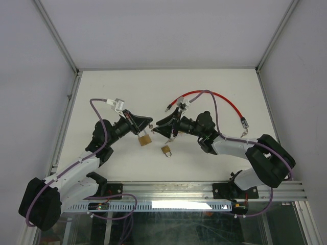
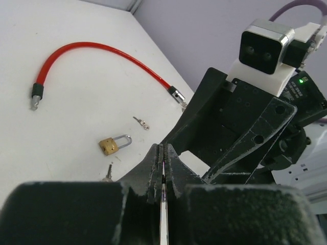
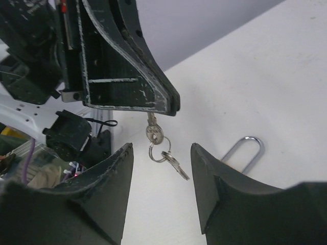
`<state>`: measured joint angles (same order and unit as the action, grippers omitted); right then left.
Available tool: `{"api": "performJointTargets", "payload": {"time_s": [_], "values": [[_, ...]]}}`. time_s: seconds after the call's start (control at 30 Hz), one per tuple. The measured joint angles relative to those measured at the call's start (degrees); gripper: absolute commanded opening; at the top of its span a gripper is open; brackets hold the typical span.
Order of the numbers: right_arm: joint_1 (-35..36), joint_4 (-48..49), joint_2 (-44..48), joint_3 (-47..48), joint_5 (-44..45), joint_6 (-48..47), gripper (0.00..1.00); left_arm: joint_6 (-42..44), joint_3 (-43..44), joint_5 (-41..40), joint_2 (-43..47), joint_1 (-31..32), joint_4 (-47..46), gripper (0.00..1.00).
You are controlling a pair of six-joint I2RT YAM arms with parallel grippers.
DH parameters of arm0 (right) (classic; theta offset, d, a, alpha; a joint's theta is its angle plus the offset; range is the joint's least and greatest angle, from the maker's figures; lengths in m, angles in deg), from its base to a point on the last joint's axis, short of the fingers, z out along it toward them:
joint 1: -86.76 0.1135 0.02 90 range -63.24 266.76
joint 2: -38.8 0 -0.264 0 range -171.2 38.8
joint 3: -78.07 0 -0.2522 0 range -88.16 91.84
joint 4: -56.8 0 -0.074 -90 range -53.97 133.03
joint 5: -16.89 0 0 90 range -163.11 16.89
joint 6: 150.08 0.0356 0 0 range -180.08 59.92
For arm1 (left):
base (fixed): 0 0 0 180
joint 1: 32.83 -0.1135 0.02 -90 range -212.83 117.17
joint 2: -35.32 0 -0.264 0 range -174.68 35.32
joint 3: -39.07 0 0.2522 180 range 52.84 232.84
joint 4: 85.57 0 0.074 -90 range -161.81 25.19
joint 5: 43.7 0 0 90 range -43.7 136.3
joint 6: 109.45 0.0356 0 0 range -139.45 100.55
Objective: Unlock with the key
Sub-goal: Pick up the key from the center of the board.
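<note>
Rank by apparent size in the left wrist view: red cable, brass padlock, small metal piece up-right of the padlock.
1. red cable
2. brass padlock
3. small metal piece
The cable lies farther from the camera yet looks largest, so the order holds.

Bright even overhead light, soft faint shadows, near black jaws blurred, table sharp

The padlock [image 2: 108, 146] is brass-gold with a silver shackle, the table [image 2: 66, 102] plain white, the cable [image 2: 102, 53] glossy red with black end sleeves, the keys [image 3: 153, 133] silvery, the left gripper [image 2: 162, 153] and right gripper [image 3: 161, 149] black with pale scuffed edges, the arm wiring [image 1: 93, 105] purple.
</note>
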<state>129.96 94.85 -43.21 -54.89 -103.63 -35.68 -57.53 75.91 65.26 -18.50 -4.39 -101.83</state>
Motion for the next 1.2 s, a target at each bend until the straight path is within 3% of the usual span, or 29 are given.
{"api": "performJointTargets", "payload": {"time_s": [0.27,1.03,1.2], "values": [[0.0,13.2,-4.1,-0.2,-3.4,8.3,0.49,-1.0,-0.5,2.5,0.6,0.0,-4.5,0.00],[0.0,25.1,-8.8,-0.2,-6.0,16.3,0.23,-5.5,-2.5,5.2,1.7,0.0,-11.5,0.00],[0.0,26.1,-8.8,-0.2,-6.2,16.9,0.23,-6.0,-2.5,5.3,1.6,0.0,-12.2,0.00]]}}
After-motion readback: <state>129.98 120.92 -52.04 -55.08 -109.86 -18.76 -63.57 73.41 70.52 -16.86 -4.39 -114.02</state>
